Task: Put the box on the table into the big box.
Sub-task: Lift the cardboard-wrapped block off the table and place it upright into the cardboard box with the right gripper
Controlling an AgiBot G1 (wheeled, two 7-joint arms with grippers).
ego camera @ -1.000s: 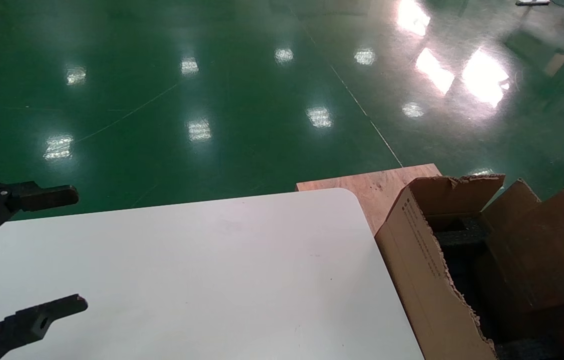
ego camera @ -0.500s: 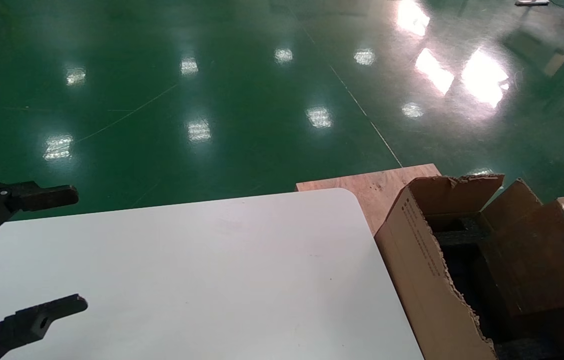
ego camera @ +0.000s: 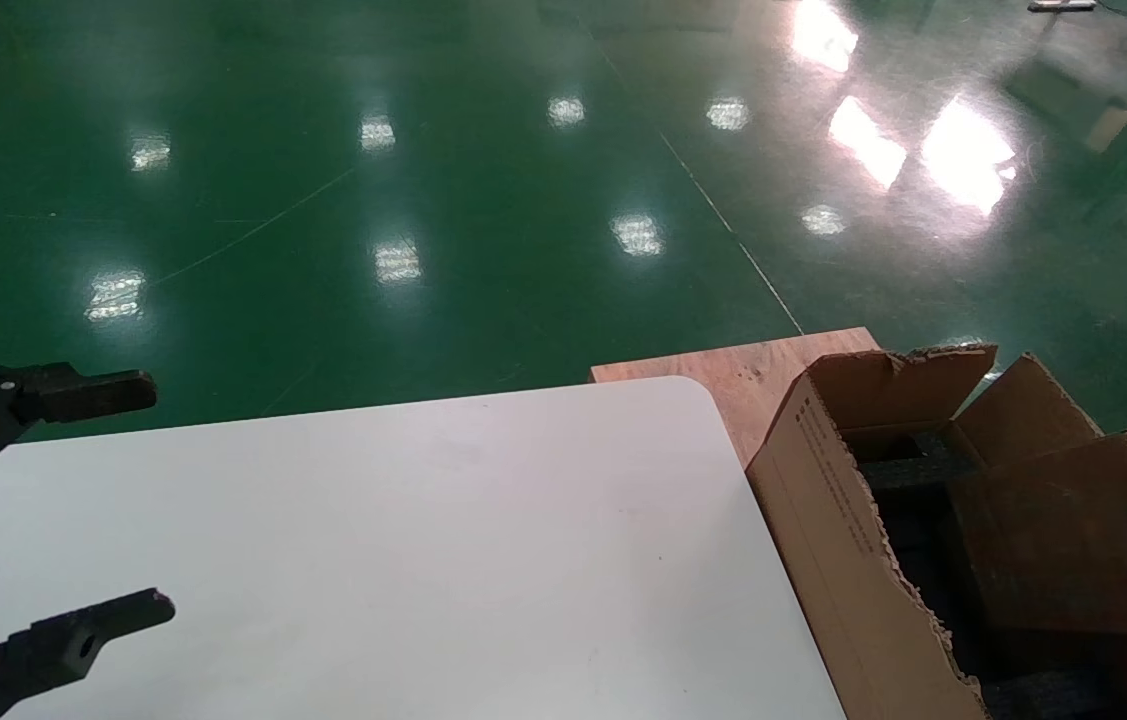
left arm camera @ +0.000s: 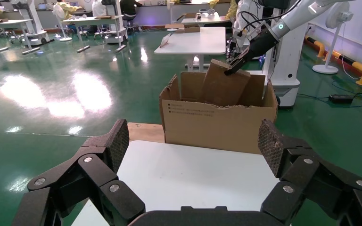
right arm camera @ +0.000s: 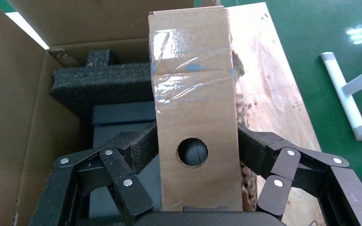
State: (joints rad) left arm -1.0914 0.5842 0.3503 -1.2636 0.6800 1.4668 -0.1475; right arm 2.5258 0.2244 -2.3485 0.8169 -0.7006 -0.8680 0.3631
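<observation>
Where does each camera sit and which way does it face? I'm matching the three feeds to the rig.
Head view: on the head, looking forward and down at the table and big box; open left gripper shows at its left.
Left wrist view: on the left arm, facing across the table toward the big box; its open gripper frames it.
Right wrist view: on the right arm, looking into the big box; the right gripper clamps a smaller box.
All three show the big box.

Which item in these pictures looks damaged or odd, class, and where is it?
The big box beside the table has ragged, torn flap edges along its near wall. The right gripper holds the box above it; crinkled clear tape crosses that box. The left gripper hangs open over the table.
</observation>
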